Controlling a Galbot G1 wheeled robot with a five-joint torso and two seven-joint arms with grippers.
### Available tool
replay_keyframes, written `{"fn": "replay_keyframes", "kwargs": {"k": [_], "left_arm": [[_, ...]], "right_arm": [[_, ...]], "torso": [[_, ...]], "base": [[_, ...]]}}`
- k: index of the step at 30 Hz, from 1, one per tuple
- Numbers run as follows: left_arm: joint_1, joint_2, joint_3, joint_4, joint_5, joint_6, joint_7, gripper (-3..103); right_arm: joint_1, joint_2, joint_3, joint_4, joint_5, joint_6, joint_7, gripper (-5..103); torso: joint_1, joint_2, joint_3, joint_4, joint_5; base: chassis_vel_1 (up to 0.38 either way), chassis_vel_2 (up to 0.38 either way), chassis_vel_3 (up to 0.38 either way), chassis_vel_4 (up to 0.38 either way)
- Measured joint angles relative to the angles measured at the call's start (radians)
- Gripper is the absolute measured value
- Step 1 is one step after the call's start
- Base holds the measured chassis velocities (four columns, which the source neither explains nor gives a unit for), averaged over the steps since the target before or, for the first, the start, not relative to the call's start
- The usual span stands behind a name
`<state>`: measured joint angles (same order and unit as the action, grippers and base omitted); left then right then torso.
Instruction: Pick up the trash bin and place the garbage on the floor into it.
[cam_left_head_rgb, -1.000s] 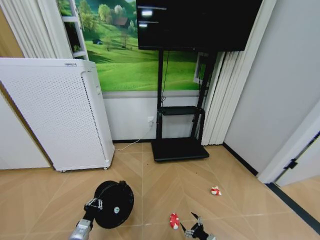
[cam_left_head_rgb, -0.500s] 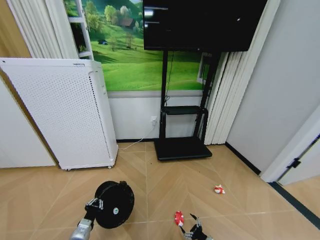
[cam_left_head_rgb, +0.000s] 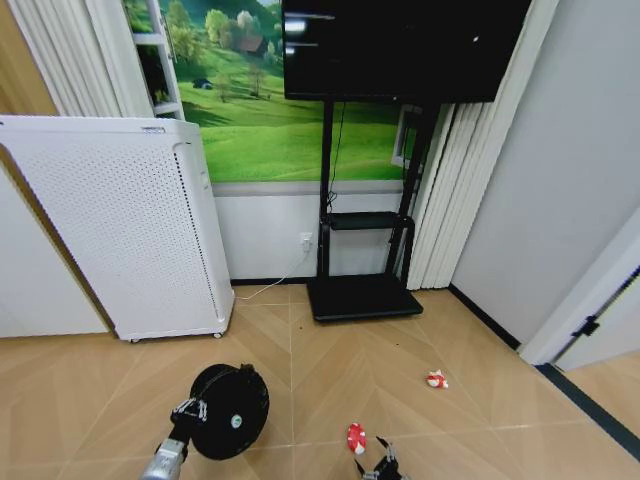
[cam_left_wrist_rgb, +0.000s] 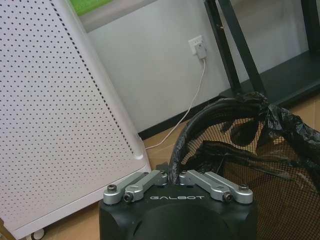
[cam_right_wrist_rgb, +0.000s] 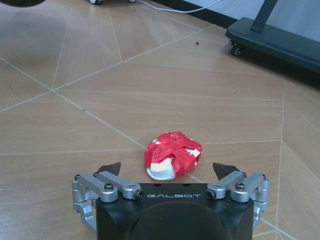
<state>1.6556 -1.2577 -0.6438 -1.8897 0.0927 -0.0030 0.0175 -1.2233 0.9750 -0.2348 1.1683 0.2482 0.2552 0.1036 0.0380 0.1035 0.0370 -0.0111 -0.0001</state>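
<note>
Black "GALBOT" left claw (cam_left_wrist_rgb: 174, 176) clamps trash bin (cam_left_wrist_rgb: 240, 150) rim; right claw (cam_right_wrist_rgb: 169, 170) wide open above red wrapper (cam_right_wrist_rgb: 172, 155).

Bin (cam_left_head_rgb: 230, 410) was held off floor (cam_left_head_rgb: 450, 350) at lower left, in front of appliance (cam_left_head_rgb: 120, 225), left gripper (cam_left_head_rgb: 187, 411) clamped on its rim. One wrapper (cam_left_head_rgb: 355, 437) lay right of bin, right gripper (cam_left_head_rgb: 376, 465) just before it, fingers spread, not touching. Second wrapper (cam_left_head_rgb: 435, 379) lay farther right and back. TV stand (cam_left_head_rgb: 360, 295) stood against back wall, right of appliance.
</note>
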Motion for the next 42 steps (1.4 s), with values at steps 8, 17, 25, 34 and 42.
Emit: {"fn": "replay_keyframes", "kwargs": {"k": [8,17,25,34,42], "left_arm": [[0.009,-0.004,-0.004,0.000,0.002,-0.002,0.000,4],[0.003,-0.008,-0.003,0.008,0.003,-0.005,0.000,4],[0.001,-0.008,-0.004,0.016,0.004,-0.012,0.000,4],[-0.001,-0.012,-0.004,0.023,0.006,-0.017,0.000,4],[0.001,-0.014,-0.004,0.024,0.006,-0.021,0.000,4]], "right_arm": [[0.061,0.042,-0.036,-0.078,-0.008,-0.001,0.008,100],[0.119,0.072,-0.049,-0.128,0.025,-0.045,0.049,100],[0.140,0.093,-0.060,-0.150,0.042,-0.090,0.081,100],[0.148,0.110,-0.075,-0.150,0.037,-0.093,0.092,100],[0.149,0.102,-0.075,-0.150,0.032,-0.089,0.091,68]], "torso": [[0.000,0.000,0.000,0.0002,0.0001],[0.000,0.000,0.000,0.0001,0.0000],[0.000,0.000,0.000,0.0001,0.0001],[0.000,0.000,0.000,0.0001,0.0001],[0.000,0.000,0.000,0.0001,0.0001]], "base": [[0.000,0.000,0.000,0.000],[0.000,0.000,0.000,0.000],[0.000,0.000,0.000,0.000],[0.000,0.000,0.000,0.000],[0.000,0.000,0.000,0.000]]}}
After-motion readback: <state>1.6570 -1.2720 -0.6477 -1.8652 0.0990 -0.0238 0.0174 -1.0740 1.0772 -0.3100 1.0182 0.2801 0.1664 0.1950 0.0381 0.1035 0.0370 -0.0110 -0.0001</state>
